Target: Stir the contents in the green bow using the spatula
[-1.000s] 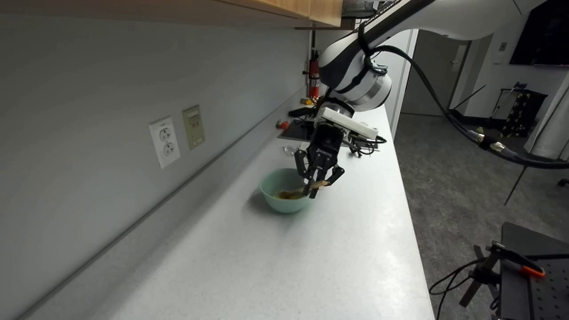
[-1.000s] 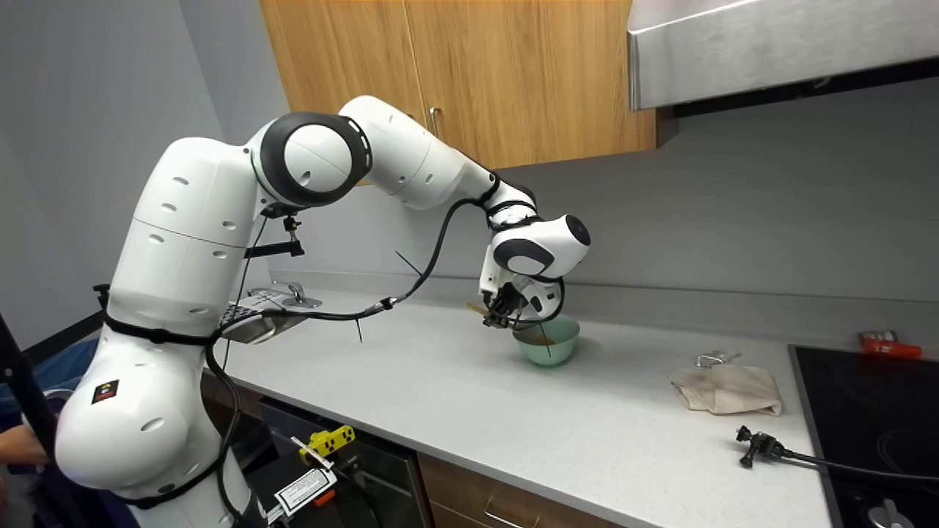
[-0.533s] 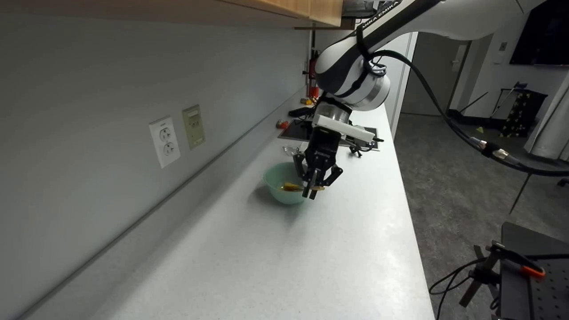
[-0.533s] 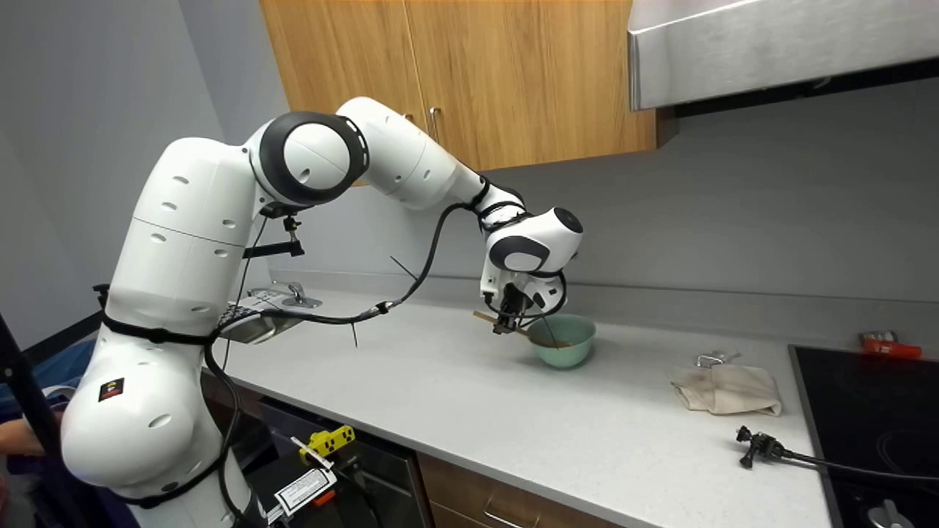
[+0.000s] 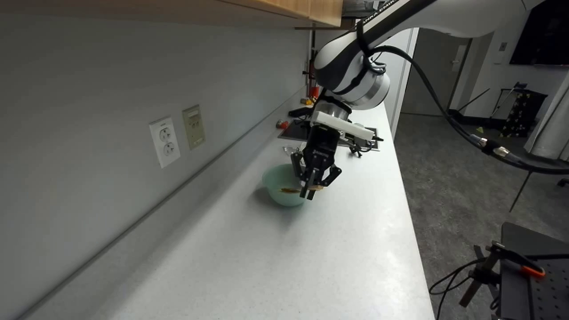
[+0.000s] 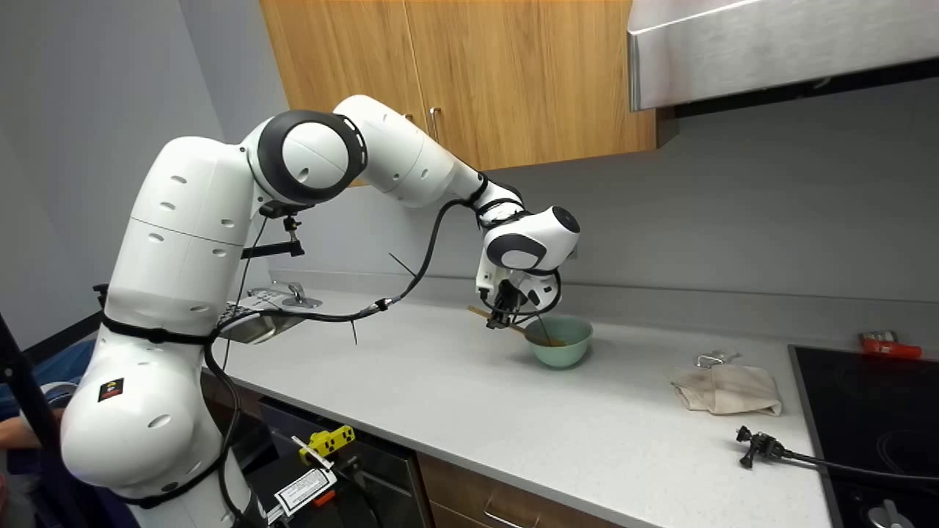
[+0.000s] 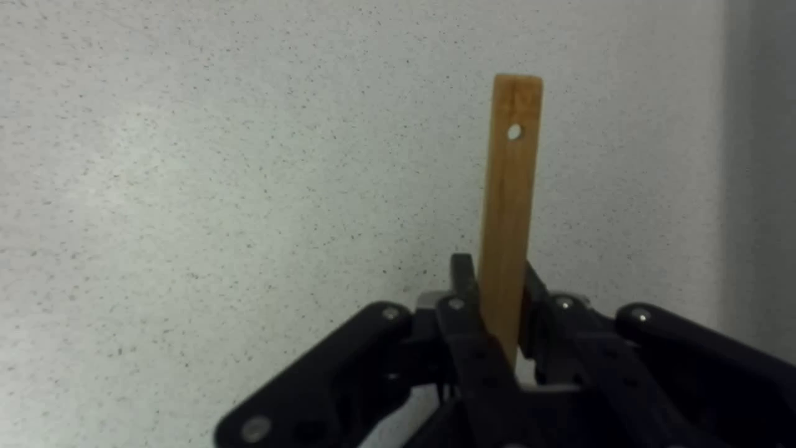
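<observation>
The green bowl stands upright on the white counter; it also shows in an exterior view. Some brownish-yellow contents lie low inside it, hard to tell from the spatula's end. The wooden spatula slants across the bowl's rim. Its handle sticks out of the gripper on the side away from the bowl, also seen in an exterior view. My gripper is shut on the handle, beside the bowl's rim; it also shows in an exterior view. The spatula's lower end is inside the bowl, partly hidden.
A folded beige cloth, a small clear item and a black mount with a cable lie on the counter towards the cooktop. A red object lies behind it. The wall and upper cabinet are behind.
The bowl has slid a little towards the cooktop, then slightly back. The gripper and spatula have shifted slightly, and the spatula's end has moved within the bowl. The grip stays shut.
</observation>
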Controlling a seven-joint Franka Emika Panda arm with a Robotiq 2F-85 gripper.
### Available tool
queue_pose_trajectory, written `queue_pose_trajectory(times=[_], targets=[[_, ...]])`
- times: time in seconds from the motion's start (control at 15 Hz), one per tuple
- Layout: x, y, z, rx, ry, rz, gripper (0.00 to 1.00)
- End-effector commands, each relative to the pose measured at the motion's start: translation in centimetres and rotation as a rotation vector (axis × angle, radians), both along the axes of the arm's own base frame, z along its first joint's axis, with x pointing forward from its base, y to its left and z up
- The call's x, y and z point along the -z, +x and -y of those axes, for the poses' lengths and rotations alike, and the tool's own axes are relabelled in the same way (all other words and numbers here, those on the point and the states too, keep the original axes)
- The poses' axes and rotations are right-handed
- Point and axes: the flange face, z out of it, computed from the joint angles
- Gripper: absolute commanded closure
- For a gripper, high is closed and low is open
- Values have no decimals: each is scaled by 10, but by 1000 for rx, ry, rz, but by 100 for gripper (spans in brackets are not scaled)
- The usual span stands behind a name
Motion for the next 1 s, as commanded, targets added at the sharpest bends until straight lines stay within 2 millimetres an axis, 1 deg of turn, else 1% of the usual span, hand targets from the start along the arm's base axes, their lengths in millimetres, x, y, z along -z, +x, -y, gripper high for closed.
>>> queue_pose_trajectory(times=[0.0, 0.2, 0.4, 0.73, 0.93], targets=[[-17, -1, 3, 2, 77, 11, 96], [-21, 1, 6, 20, 126, 6, 96], [-21, 5, 10, 37, 171, 18, 96], [-6, 7, 22, 57, 178, 12, 96], [2, 6, 24, 58, 171, 9, 96]])
